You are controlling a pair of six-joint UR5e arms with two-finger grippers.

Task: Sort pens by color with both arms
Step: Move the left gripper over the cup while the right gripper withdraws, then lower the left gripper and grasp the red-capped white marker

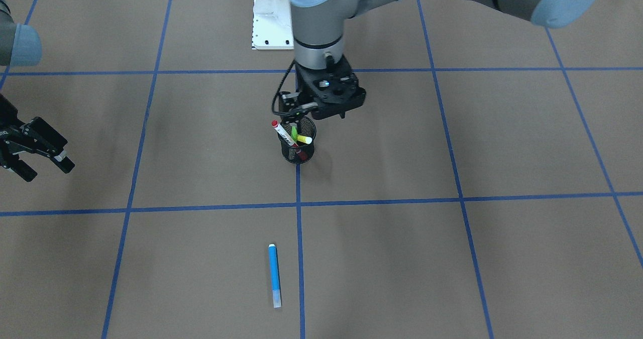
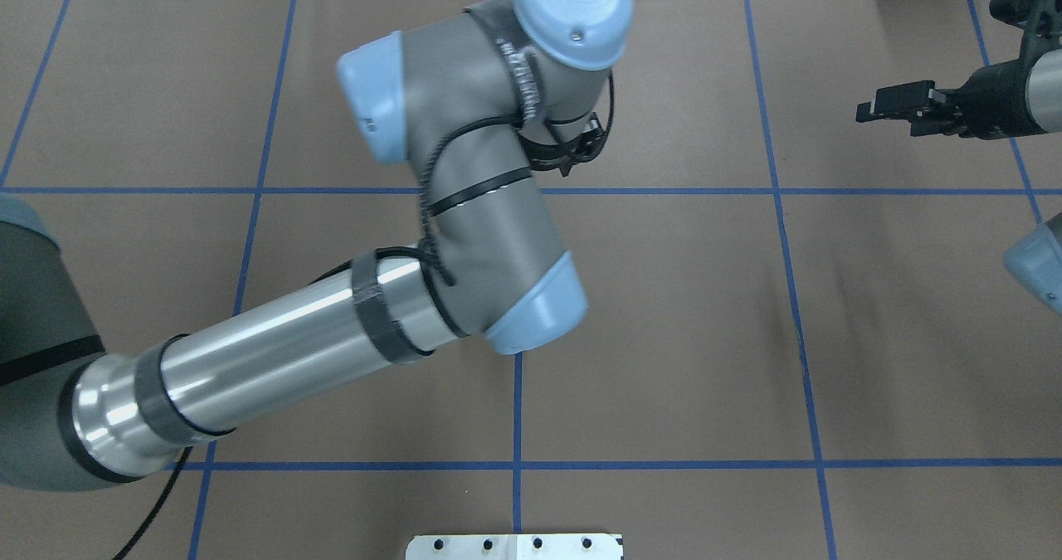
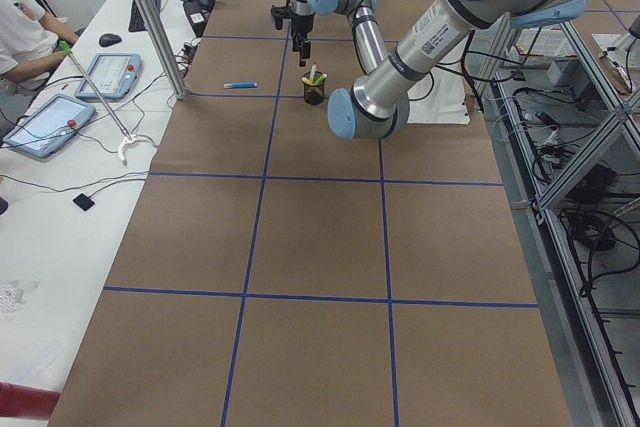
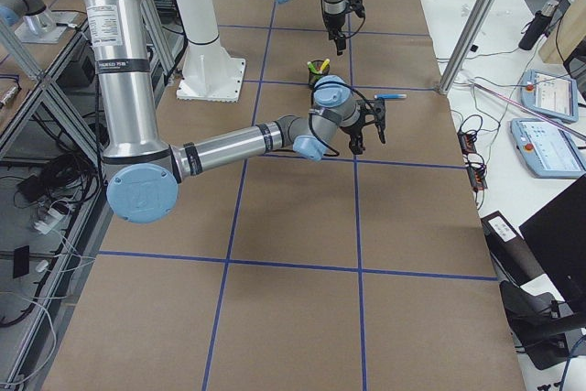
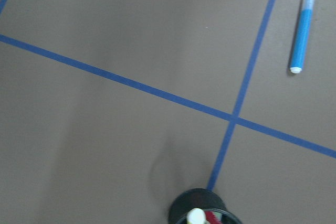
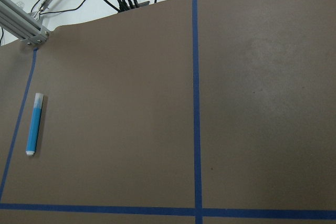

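Brown paper is covering the table point(image 1: 452, 143), with a blue tape grid point(image 1: 459, 197) running across it. The left arm point(image 2: 290, 353) is reaching out to the table's middle, wrist pointing down. The right arm point(image 4: 229, 144) is stretching low over the paper on its own side.

The left gripper point(image 1: 300, 109) is hanging right over the black mesh cup point(image 1: 297, 154), fingers dipping toward its rim; the jaw spacing cannot be told from any view. The right gripper point(image 1: 47, 170) is hovering well apart from the cup, jaws spread wide, gripping nothing.

The cup is standing upright on a tape line, and three pens are sticking out of it:
- white-barrelled pen with red ends point(image 1: 284, 133), leaning toward the right arm's side
- lime green pen point(image 1: 294, 130), just under the left gripper
- yellow pen point(image 1: 304, 139), tilting the other way

The blue pen point(image 1: 274, 275) is lying flat on the operators' side, well apart from the cup, just beside a tape line and running along it.
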